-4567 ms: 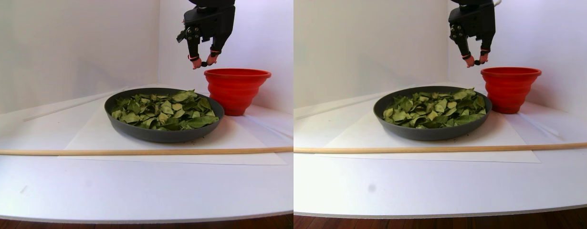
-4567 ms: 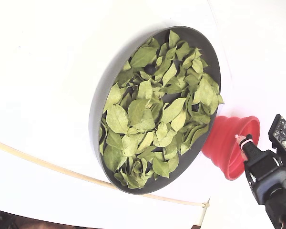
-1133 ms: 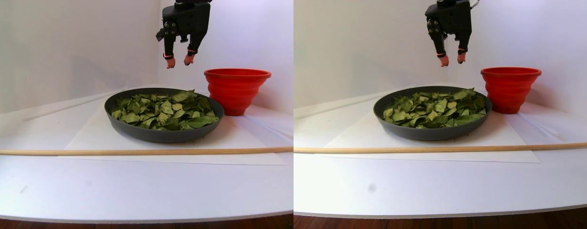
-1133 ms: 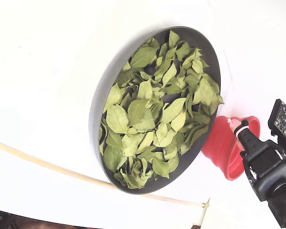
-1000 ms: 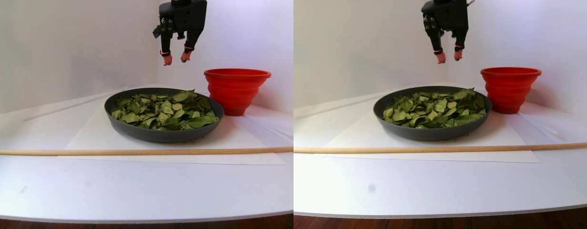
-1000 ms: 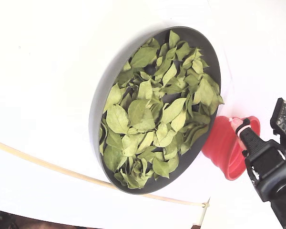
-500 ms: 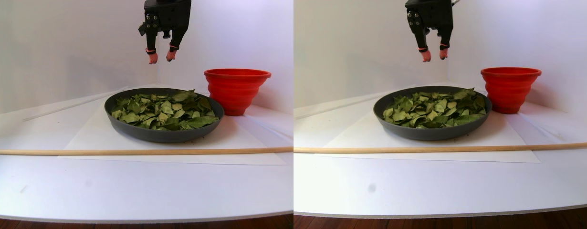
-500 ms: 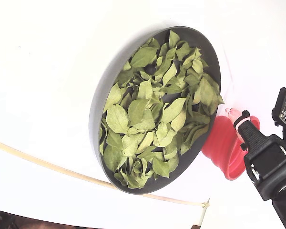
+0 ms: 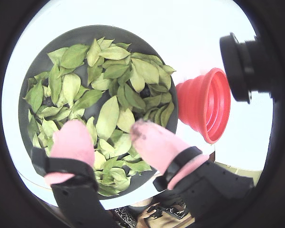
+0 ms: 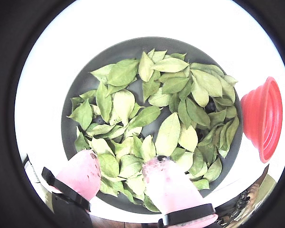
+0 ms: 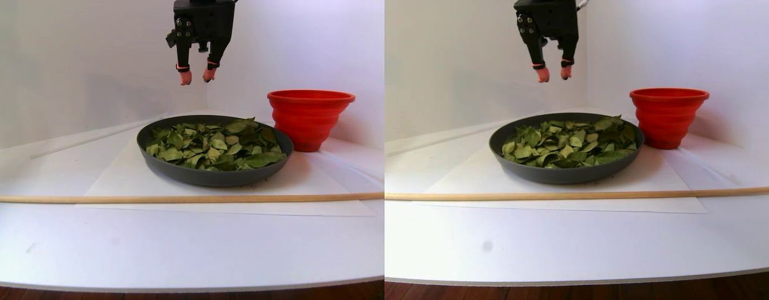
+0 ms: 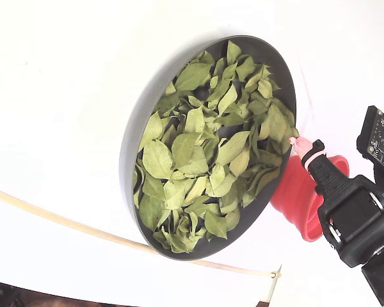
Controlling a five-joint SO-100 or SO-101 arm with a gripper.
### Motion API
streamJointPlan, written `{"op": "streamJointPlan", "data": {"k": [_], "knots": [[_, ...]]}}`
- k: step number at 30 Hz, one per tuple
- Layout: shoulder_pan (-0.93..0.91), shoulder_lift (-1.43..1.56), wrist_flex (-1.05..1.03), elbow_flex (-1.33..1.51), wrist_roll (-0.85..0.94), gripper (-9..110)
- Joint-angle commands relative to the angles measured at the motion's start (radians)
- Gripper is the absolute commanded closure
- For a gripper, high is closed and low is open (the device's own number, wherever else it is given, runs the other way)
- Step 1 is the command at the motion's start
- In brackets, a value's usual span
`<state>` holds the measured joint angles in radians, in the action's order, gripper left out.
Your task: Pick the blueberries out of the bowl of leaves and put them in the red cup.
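The dark grey bowl is full of light green leaves. One dark blueberry peeks out between leaves on the cup side; another shows on the side away from the cup. The red cup stands just beside the bowl. My gripper hangs high over the bowl's far side, open, with nothing between its pink fingertips.
A thin wooden rod lies across the table in front of the bowl. A white paper sheet lies under the bowl. White walls close in behind the bowl and cup.
The gripper, earlier shut on a blueberry beside the cup, is now open and empty. It has swung left, away from the cup, and slightly up, to above the bowl.
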<state>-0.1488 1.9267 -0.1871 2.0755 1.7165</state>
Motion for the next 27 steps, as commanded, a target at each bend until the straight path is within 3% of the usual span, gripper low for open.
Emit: {"op": "streamJointPlan", "data": {"k": [1,27], "knots": [[0.009,0.104,-0.005,-0.009,0.005,85],[0.086,-0.101,0.127,0.006,0.011,84]]}}
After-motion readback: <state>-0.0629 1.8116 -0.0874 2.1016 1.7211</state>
